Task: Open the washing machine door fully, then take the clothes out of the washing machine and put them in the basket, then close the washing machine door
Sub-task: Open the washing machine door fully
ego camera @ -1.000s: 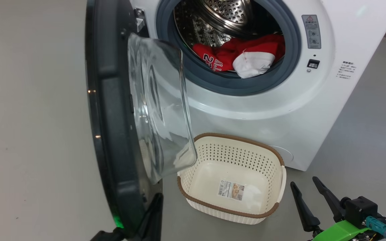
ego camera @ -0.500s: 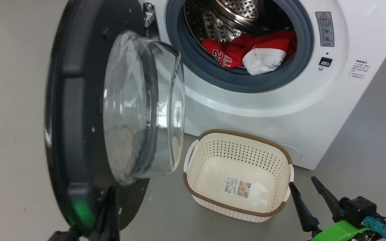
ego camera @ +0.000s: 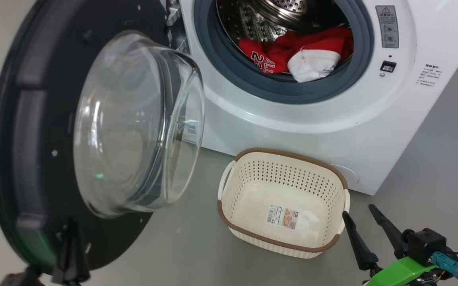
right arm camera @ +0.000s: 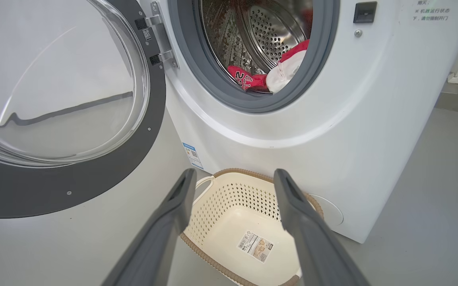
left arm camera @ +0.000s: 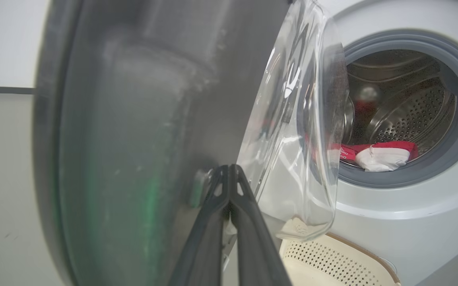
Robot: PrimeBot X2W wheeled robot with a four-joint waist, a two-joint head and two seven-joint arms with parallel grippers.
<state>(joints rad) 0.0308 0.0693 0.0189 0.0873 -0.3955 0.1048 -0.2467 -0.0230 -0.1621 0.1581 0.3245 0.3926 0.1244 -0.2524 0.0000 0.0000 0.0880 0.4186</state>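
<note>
Head cam: high, angled down on washing machine (ego camera: 292, 123) front, basket (ego camera: 284, 178). Left wrist cam: very near washing machine door (left arm camera: 133, 119), looking along it. Right wrist cam: low, facing basket. All three share clothes (ego camera: 276, 55).

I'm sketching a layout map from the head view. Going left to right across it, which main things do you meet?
washing machine door → basket → right gripper

You see the grey floor (ego camera: 189, 254) carrying the washing machine (ego camera: 292, 119), with the basket (ego camera: 284, 174) standing upright just in front of it.
</note>
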